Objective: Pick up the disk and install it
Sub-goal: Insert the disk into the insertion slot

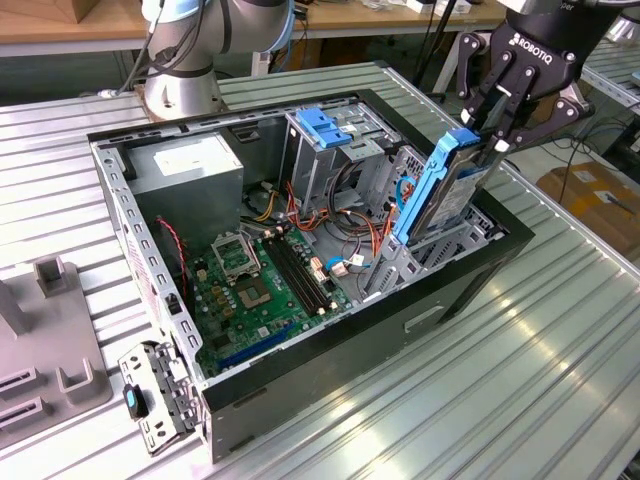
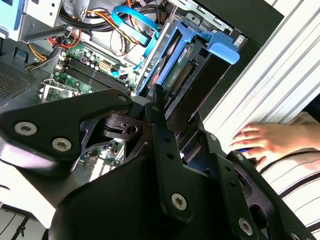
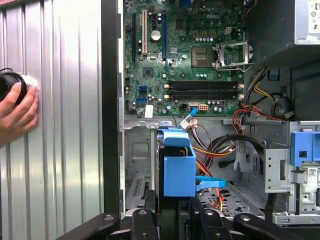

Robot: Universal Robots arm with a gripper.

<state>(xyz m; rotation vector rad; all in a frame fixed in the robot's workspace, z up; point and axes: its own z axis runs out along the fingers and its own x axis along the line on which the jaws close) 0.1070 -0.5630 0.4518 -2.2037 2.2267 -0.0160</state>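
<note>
One ribbed metal table (image 1: 480, 390) fills the foreground of the exterior view, with a grey fixture (image 1: 45, 345) at that view's left edge. On the table lies an open black computer case (image 1: 330, 375), its green motherboard (image 1: 255, 290) face up inside. Further in, at the exterior view's right end of the case, the disk (image 1: 440, 190) stands on end in its light-blue carrier rails, tilted. Its lower end sits down among the walls of the grey drive bay (image 1: 400, 270) and its upper part rises above the case rim. The gripper (image 1: 492, 138) is clenched on the top end of the disk, one black finger on each side. In the first wrist view the disk (image 3: 178, 170) rises between the fingers (image 3: 150, 210), seen end on. Behind the motherboard sit a grey power supply (image 1: 190, 165) and a drive cage with a blue handle piece (image 1: 325, 125) on top. Farthest back stands the arm's base (image 1: 185, 70). In the first wrist view a person's hand (image 3: 20, 112) rests on the table beside the case, holding a black round object (image 3: 9, 85)
</note>
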